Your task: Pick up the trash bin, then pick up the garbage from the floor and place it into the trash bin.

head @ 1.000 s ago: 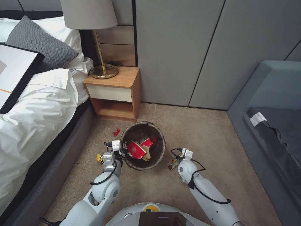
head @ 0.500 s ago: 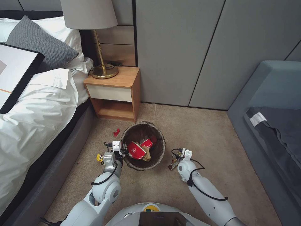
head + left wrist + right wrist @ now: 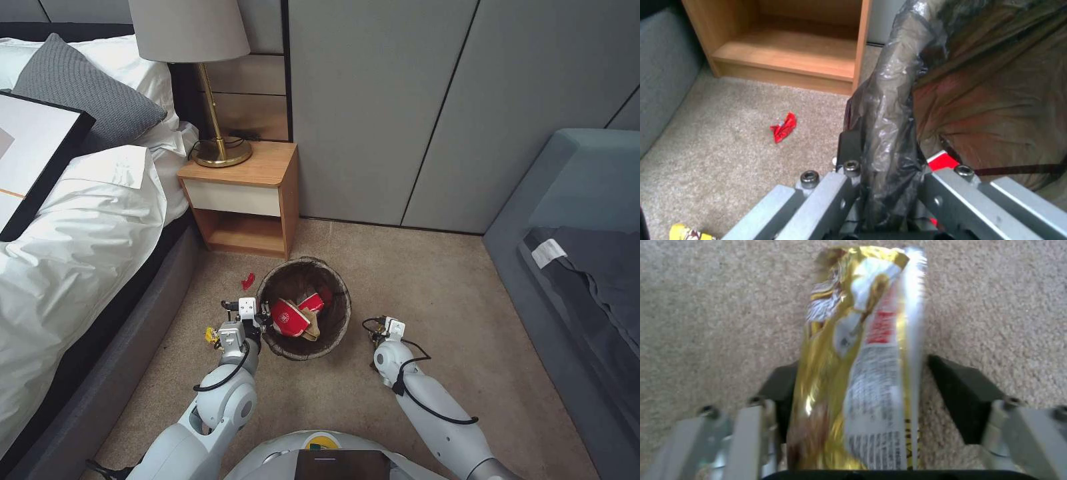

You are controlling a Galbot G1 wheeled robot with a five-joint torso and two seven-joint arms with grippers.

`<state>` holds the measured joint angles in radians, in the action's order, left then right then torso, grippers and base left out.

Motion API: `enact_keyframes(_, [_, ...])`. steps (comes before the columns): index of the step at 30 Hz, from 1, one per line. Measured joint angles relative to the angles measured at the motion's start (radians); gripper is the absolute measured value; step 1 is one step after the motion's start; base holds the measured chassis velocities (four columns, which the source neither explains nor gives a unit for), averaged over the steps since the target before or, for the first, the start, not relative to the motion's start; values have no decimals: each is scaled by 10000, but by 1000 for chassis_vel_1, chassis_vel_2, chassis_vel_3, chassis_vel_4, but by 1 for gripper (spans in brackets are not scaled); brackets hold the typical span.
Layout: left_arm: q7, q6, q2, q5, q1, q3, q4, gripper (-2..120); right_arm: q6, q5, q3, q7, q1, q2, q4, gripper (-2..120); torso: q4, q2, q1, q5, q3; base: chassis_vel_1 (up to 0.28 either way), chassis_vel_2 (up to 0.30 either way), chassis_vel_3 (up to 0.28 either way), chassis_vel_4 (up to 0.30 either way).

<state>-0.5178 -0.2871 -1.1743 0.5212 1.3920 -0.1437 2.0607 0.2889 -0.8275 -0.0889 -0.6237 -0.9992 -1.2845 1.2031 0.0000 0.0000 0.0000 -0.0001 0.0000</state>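
The trash bin (image 3: 305, 308), round and lined with a dark bag, stands on the carpet in front of the nightstand. Inside it lie red-and-white cups (image 3: 288, 319) and a tan paper bag (image 3: 313, 331). My left gripper (image 3: 259, 321) is shut on the bin's bagged rim (image 3: 889, 133) at its left side. My right gripper (image 3: 871, 390), low over the carpet right of the bin (image 3: 383, 330), is open. A gold snack wrapper (image 3: 862, 360) lies between its fingers; one pad touches it, the other stands apart. More garbage lies left of the bin: a red scrap (image 3: 248, 281) and a yellow wrapper (image 3: 211, 335).
A wooden nightstand (image 3: 243, 200) with a brass lamp (image 3: 217, 143) stands just behind the bin. The bed (image 3: 73, 240) runs along the left, and a grey-blue sofa (image 3: 573, 267) along the right. Open carpet (image 3: 427, 280) lies between bin and sofa.
My right arm has lowered a little toward the carpet. The gold wrapper that showed beside the gripper is now covered by it in the head view. The left arm and the bin stay put.
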Motion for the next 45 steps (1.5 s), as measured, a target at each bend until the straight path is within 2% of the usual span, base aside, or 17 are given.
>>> enact_keyframes(4, [-2,1,0,7,-31,19,-23,2,-6,3,-17,-2,-2,17,-7,50,0,0,0,0,0,0,0,0,0])
enact_keyframes(6, [-3,2,-2,15,-60,28,-38,2,-11,7,-18,0,0,20,-12,38,2,0,0,2,0,0,0,0,0])
enact_keyframes(8, [-3,3,-2,17,-65,28,-38,2,-11,9,-18,-4,0,20,-11,36,2,0,0,3,0,0,0,0,0])
enact_keyframes(10, [-7,4,4,27,-80,29,-41,2,-11,19,-22,-30,-2,24,-7,28,2,1,0,0,0,0,0,0,0])
enact_keyframes(12, [-7,4,5,28,-82,29,-41,2,-11,19,-22,-30,-2,24,-7,28,2,1,0,0,0,0,0,0,0])
enact_keyframes(13, [-7,5,21,37,-99,32,-51,2,-10,43,-23,-68,-23,26,35,14,0,1,0,2,0,0,0,0,0])
enact_keyframes(16, [-15,6,47,53,-127,42,-58,2,-5,84,-11,-124,-83,48,161,0,0,1,0,1,0,0,0,0,0])
enact_keyframes(23, [-31,6,62,73,-128,78,-62,2,-14,197,-6,-256,-141,81,435,0,0,1,0,2,1,0,0,0,0])
enact_keyframes(28, [-43,-46,113,221,-72,116,16,2,-8,303,-159,-474,-281,285,1244,0,0,1,0,2,1,0,0,0,0])
enact_keyframes(33, [-47,-124,134,314,-47,188,64,2,-19,631,-553,-894,-403,816,2948,0,0,1,0,3,1,0,0,0,0])
enact_keyframes(34, [-47,-124,134,314,-47,188,64,2,-19,631,-553,-894,-403,816,2948,0,0,1,0,3,1,0,0,0,0])
enact_keyframes(37, [-45,-196,135,370,-10,257,84,2,-194,1337,-868,-986,-482,1346,4705,0,2,1,0,3,0,0,0,0,0])
enact_keyframes(38, [-45,-196,135,370,-10,257,84,2,-194,1337,-868,-986,-482,1346,4705,0,2,1,0,3,0,0,0,0,0])
enact_keyframes(40, [-42,-221,129,372,4,290,87,2,-434,1896,-1002,-868,-612,1718,5811,0,1,1,0,-2,0,0,0,0,0])
enact_keyframes(42, [-41,-229,129,373,4,298,93,2,-548,2121,-1035,-753,-693,1894,6243,0,0,1,0,2,0,0,0,0,0])
enact_keyframes(44, [-42,-250,140,381,-6,313,100,2,-986,2695,-1086,-208,-934,2334,7304,0,-1,1,0,0,0,0,0,0,0])
enact_keyframes(45, [-42,-250,140,381,-6,313,100,2,-986,2695,-1086,-208,-934,2334,7304,0,-1,1,0,0,0,0,0,0,0])
